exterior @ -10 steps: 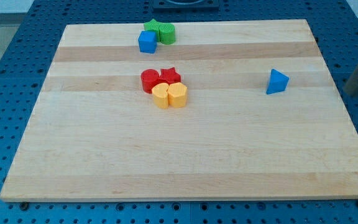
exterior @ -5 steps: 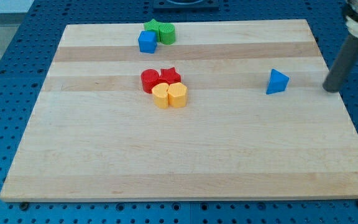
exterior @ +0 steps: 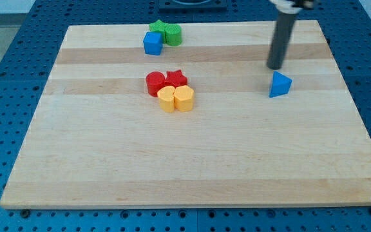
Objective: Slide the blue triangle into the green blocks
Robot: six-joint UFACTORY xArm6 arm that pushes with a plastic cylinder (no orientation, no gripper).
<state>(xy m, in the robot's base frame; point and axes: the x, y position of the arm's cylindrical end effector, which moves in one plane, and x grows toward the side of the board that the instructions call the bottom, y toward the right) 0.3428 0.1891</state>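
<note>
The blue triangle (exterior: 279, 84) lies on the wooden board (exterior: 192, 161) at the view's right. My tip (exterior: 274, 67) stands just above it in the view, close to its upper left corner; I cannot tell whether it touches. The green blocks, a star (exterior: 158, 28) and a cylinder (exterior: 174, 35), sit together at the board's top edge, far to the left of the triangle.
A blue cube (exterior: 152, 44) sits against the green blocks on their lower left. A red cylinder (exterior: 155, 83), a red star (exterior: 176, 78) and two yellow blocks (exterior: 176, 99) form a cluster at mid-board. Blue pegboard (exterior: 5, 96) surrounds the board.
My tip has swept from beyond the board's right edge leftward to just above the blue triangle. The triangle has shifted slightly to the left.
</note>
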